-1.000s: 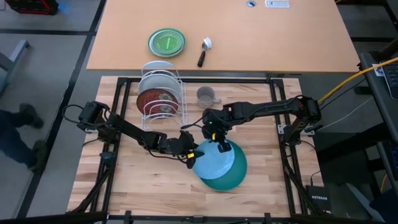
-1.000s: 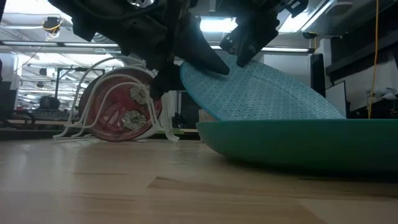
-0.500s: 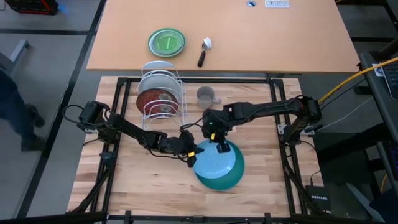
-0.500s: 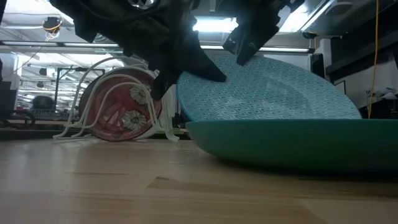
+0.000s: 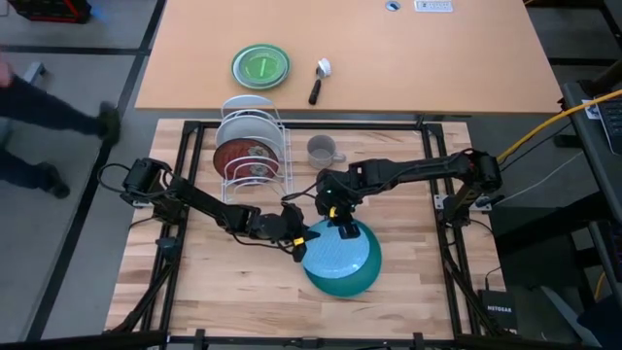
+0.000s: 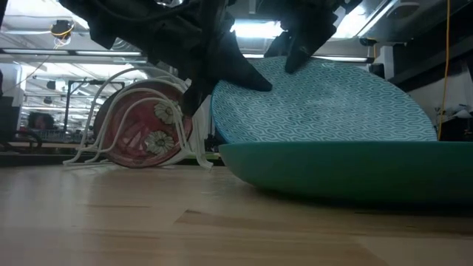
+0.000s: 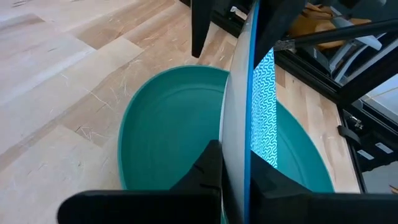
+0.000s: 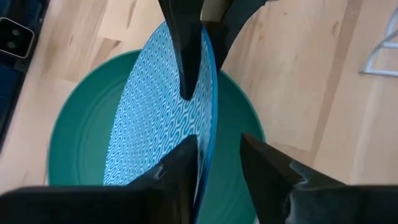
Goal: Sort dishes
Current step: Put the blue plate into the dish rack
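Teal plate's (image 6: 347, 174) own side hides its inside in the low view; the teal rim is cut off at 3 o'clock. White plate (image 5: 248, 104) barely shows behind the rack (image 5: 255, 146).

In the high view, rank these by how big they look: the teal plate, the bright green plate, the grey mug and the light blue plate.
1. teal plate
2. light blue plate, tilted, so unsure against the teal one
3. bright green plate
4. grey mug

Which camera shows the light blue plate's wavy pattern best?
The right wrist view: the light blue plate fills part of it, waves sharp. Low view shows it tilted; left wrist edge-on; high view small.
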Robot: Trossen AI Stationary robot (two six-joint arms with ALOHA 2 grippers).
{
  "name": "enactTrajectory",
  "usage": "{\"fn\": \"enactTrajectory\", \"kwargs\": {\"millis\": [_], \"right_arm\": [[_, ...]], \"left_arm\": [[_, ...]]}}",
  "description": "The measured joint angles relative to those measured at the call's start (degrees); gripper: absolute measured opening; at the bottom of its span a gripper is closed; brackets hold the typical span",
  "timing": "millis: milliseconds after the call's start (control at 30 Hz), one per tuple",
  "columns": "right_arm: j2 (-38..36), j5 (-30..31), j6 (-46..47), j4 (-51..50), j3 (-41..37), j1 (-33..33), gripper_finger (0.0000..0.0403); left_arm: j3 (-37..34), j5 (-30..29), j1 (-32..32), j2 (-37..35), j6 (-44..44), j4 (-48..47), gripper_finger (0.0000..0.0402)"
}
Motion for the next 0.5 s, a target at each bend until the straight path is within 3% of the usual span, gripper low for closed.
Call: {"fn": "enactTrajectory", "kwargs": {"millis": [233, 500], "right_arm": [[-3.13, 1.08, -0.58, -0.71, 1.74, -0.07, 0.0128], [-5.9, 6.25, -6.12, -6.35, 11.88, 0.09, 0.0129]], "left_arm": [[0.02, 0.0, -0.04, 0.0, -1.45, -0.08, 0.0003], [-0.05, -0.23, 0.1, -2.67, 4.59, -0.51, 0.0002]]}}
